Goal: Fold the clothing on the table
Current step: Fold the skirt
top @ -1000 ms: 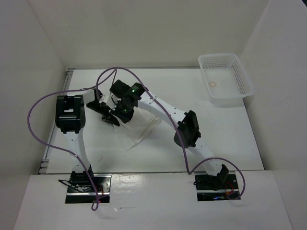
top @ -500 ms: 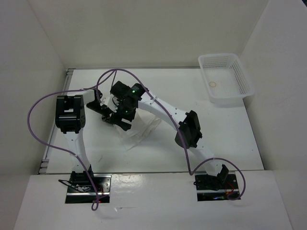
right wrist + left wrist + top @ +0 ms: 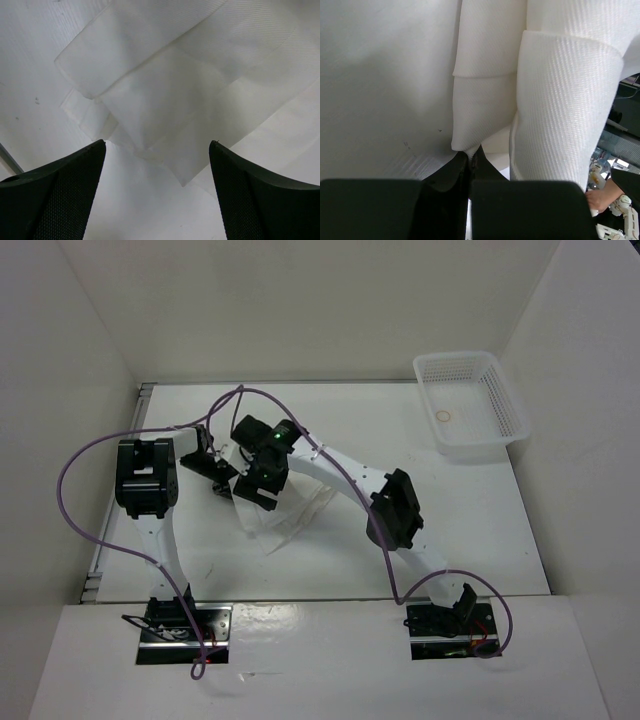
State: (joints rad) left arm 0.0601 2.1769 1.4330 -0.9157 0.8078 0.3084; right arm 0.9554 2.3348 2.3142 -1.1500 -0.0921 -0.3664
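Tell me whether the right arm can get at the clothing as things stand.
Probably yes. The right arm has its jaws open directly over the clothing, with nothing in between; the left arm pinches one edge with shut jaws, off to the side.

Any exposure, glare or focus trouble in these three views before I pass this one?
Top external: even light, no glare, but the white clothing barely stands out from the white table; only soft shadows mark its folds. Left wrist: weave sharp, left gripper a near-black mass. Right wrist: clothing slightly soft, right gripper dark with texture readable.
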